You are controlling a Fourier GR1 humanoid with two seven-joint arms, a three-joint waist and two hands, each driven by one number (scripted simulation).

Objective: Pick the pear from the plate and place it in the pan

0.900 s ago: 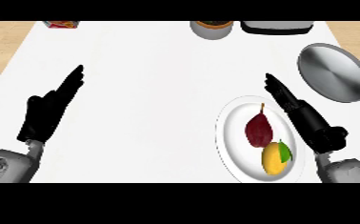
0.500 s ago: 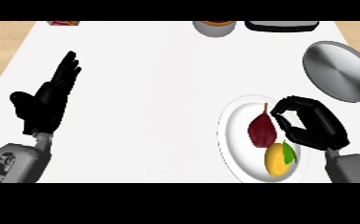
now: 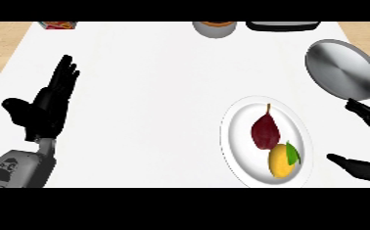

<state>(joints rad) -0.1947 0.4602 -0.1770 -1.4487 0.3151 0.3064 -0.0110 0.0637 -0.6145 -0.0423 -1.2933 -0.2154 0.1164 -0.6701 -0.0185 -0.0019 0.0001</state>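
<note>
A dark red pear point(image 3: 265, 129) with a thin stem lies on the white plate point(image 3: 237, 146) at the lower right, above a yellow lemon-like fruit with a green leaf point(image 3: 282, 160). The grey round pan point(image 3: 338, 74) sits at the right edge, above the plate. Only parts of my right hand point(image 3: 352, 165) show at the right edge, a finger point(image 3: 358, 110) near the pan and the thumb lower down, apart from the pear. My left hand point(image 3: 45, 107) rests open at the left edge, fingers up.
A grey bowl with orange contents point(image 3: 215, 27) and a dark tray point(image 3: 283, 26) stand along the far edge. A small red packet point(image 3: 58, 25) lies at the far left. The counter's wooden edge shows at both top corners.
My right hand, which had curled over the pear's right side, has pulled away to the right edge. The view has barely shifted, so the plate sits in about the same place. The pear has stayed on the plate.
</note>
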